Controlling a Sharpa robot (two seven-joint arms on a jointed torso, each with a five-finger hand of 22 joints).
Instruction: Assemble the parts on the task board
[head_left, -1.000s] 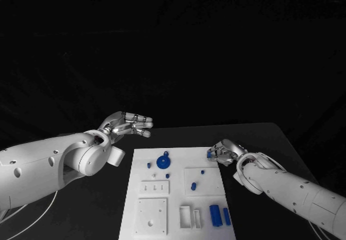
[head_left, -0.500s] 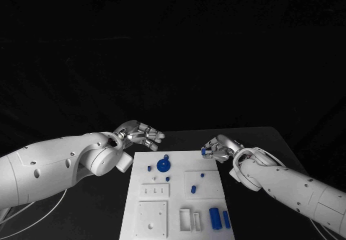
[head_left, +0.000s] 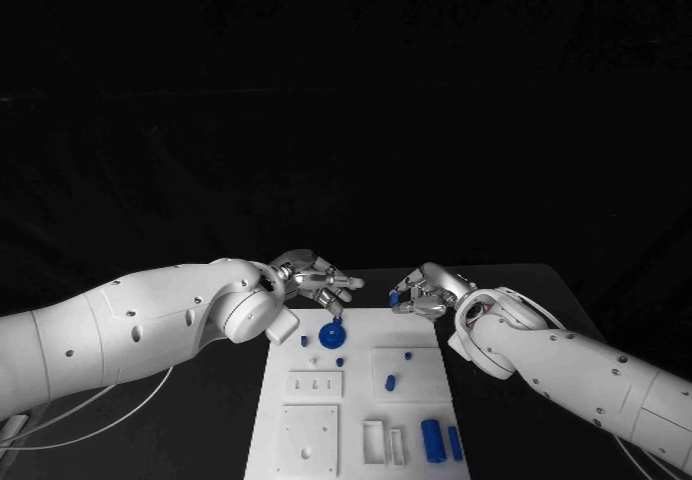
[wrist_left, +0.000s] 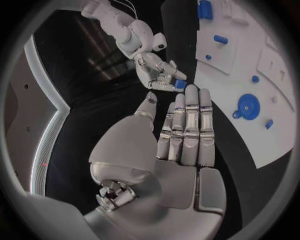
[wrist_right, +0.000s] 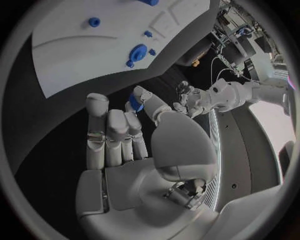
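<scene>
The white task board (head_left: 361, 425) lies in the middle of the table, with a round blue part (head_left: 332, 333) near its far end and several small blue parts (head_left: 431, 438) along it. Just past the board's far left corner, my left hand (head_left: 317, 279) hovers with fingers stretched out and nothing in it. My right hand (head_left: 421, 294) hangs over the far right corner and pinches a small blue part (head_left: 394, 297). That part (wrist_right: 136, 100) sits between thumb and finger in the right wrist view. The left wrist view shows my left hand (wrist_left: 181, 135), the right hand (wrist_left: 157, 72) and its blue part (wrist_left: 180, 84).
White blocks and recessed plates (head_left: 307, 433) stand on the near half of the board. Black table (head_left: 534, 290) surrounds the board on every side. Both white forearms (head_left: 144, 330) reach in low beside the board's long edges.
Both hands have moved inward toward each other at the board's far end. The right hand still holds its small blue part. The left hand has stayed at about the same height.
</scene>
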